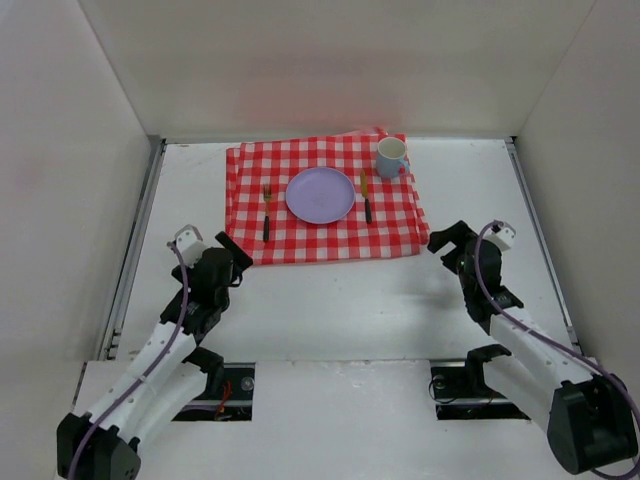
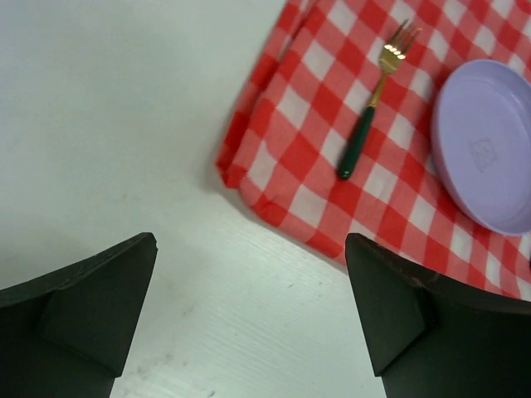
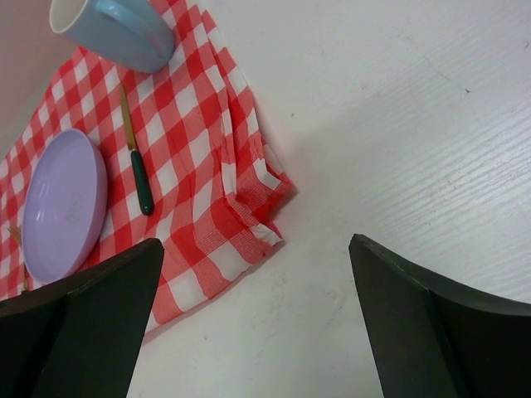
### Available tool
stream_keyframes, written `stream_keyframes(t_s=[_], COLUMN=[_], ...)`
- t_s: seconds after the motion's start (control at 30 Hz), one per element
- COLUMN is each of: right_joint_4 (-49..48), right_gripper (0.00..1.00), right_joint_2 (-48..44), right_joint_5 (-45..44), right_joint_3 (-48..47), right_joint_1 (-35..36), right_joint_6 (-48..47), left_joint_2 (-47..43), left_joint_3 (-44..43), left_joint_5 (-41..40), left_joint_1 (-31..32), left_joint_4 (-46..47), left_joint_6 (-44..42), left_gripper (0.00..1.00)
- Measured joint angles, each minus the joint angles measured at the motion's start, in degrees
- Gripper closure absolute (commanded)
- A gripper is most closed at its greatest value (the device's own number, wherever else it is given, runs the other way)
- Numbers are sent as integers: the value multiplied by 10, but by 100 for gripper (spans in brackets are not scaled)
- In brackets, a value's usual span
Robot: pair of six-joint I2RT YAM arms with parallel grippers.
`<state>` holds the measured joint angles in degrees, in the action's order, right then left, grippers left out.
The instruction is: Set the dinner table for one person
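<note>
On the white dinner table (image 1: pixel 350 300) lies a red-and-white checked cloth (image 1: pixel 390 230). On it sit a lilac plate (image 1: pixel 320 195), a gold fork with a green handle (image 1: pixel 267 212) left of the plate, a gold knife with a green handle (image 1: pixel 366 196) right of it, and a light blue mug (image 1: pixel 391 157) at the far right corner. My left gripper (image 1: pixel 232 252) is open and empty beside the cloth's near left corner (image 2: pixel 236 174). My right gripper (image 1: pixel 447 243) is open and empty beside the cloth's near right corner (image 3: pixel 270 211).
White walls enclose the table on the left, right and back. Metal rails (image 1: pixel 135 250) run along both side edges. The arm bases sit in cut-outs (image 1: pixel 225 385) at the near edge.
</note>
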<state>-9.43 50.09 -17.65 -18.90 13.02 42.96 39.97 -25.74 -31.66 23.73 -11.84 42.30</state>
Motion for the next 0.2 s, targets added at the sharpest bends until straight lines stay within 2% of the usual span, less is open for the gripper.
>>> stream_keyframes(t_s=[0.2], right_joint_4=[0], right_gripper=[0], right_joint_2=[26], right_joint_5=[-15], right_joint_3=[-6], right_joint_1=[11], right_joint_6=[-5], left_joint_2=[-9], left_joint_3=[13], left_joint_5=[0], left_joint_1=[-23], left_joint_4=[-56], left_joint_6=[33], left_gripper=[0])
